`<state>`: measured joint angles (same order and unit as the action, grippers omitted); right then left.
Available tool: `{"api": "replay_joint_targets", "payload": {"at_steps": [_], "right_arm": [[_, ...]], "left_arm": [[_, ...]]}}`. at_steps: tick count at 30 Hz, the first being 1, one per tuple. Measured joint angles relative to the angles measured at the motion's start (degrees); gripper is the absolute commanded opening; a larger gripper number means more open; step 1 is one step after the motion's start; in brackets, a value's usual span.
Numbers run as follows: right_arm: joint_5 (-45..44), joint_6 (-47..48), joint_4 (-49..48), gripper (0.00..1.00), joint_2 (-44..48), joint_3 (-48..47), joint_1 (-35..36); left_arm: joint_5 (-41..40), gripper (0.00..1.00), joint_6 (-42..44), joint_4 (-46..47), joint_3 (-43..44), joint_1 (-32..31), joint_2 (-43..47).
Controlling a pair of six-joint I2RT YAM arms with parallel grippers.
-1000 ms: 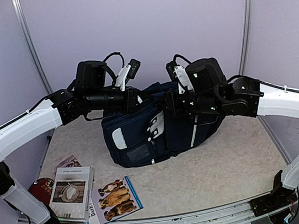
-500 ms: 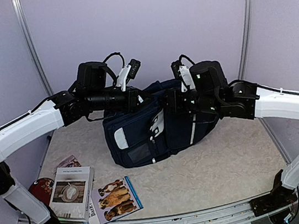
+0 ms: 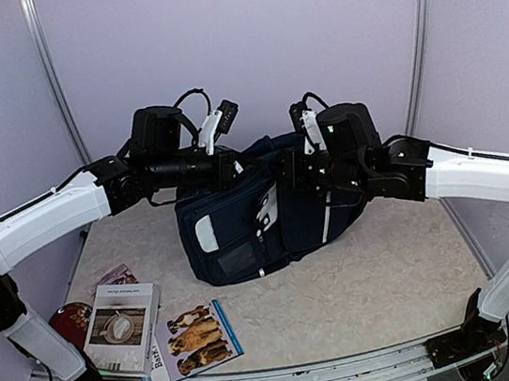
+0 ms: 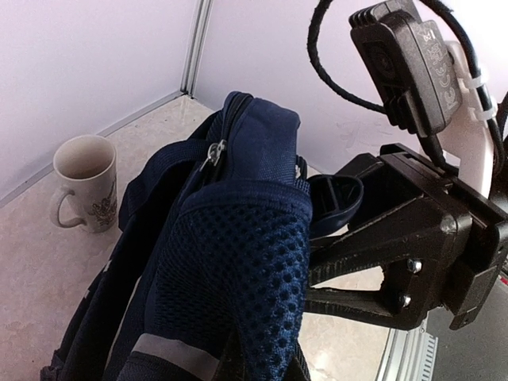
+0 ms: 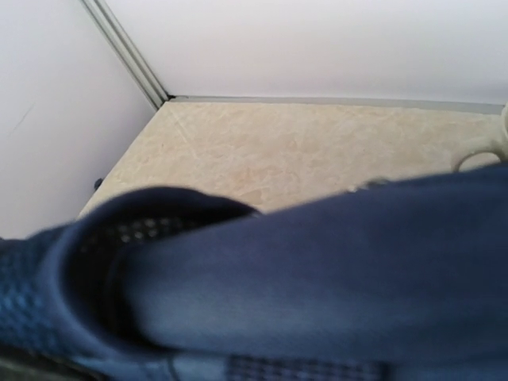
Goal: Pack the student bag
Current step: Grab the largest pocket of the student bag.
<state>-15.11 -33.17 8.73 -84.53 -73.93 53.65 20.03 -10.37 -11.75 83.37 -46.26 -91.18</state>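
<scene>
The student bag point(image 3: 241, 226), navy with white trim, stands upright in the middle of the table with its front pockets facing the near edge. My left gripper point(image 3: 237, 169) is at the bag's top left and is shut on its padded mesh fabric point(image 4: 238, 270), which shows in the middle of the left wrist view. My right gripper point(image 3: 288, 178) presses against the bag's top from the right. In the right wrist view blurred navy fabric point(image 5: 317, 294) covers the fingers, so their state does not show. The right arm's black wrist point(image 4: 405, 254) sits close beside the bag's top.
A white mug point(image 4: 83, 190) stands on the table behind the bag, near the back wall. At the front left lie a grey-covered book point(image 3: 122, 327), a dog book point(image 3: 199, 338), a booklet point(image 3: 115, 276) and a dark red round thing point(image 3: 69, 323).
The right arm has shifted a little at the bag's top. The bag has moved slightly right. The left arm has held still.
</scene>
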Motion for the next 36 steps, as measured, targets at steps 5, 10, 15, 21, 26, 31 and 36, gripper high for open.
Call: {"api": "replay_joint_targets", "payload": {"at_steps": [5, 10, 15, 21, 26, 31, 36], "right_arm": [[0.8, -0.1, -0.5, 0.28, 2.8, 3.0, -0.9], [9.2, 6.1, -1.5, 0.28, 4.3, 4.5, -4.0], [11.5, 8.3, -0.2, 0.33, 3.4, 3.2, -5.0], [11.6, 3.8, -1.3, 0.43, 1.8, 2.2, -4.8], [10.3, 0.2, -4.5, 0.33, 0.8, 2.8, -4.2], [8.8, -2.0, -7.4, 0.10, -0.8, 3.0, -3.9], [8.0, -2.8, -8.1, 0.00, -0.8, 3.5, -3.3]], "left_arm": [[-0.2, 0.00, 1.7, -0.1, 0.0, -0.7, 0.0], [-0.6, 0.00, 3.1, -0.3, 0.0, -0.9, 0.0], [-1.0, 0.00, 3.4, -0.3, 0.0, -0.8, 0.0], [-1.7, 0.00, 3.6, -0.4, 0.0, -0.7, 0.0], [-2.4, 0.00, 3.6, -0.5, 0.0, -0.6, 0.0], [-3.3, 0.00, 3.6, -0.5, 0.0, -0.2, 0.0], [-3.6, 0.00, 4.1, -0.3, 0.0, 0.0, 0.0]]}}
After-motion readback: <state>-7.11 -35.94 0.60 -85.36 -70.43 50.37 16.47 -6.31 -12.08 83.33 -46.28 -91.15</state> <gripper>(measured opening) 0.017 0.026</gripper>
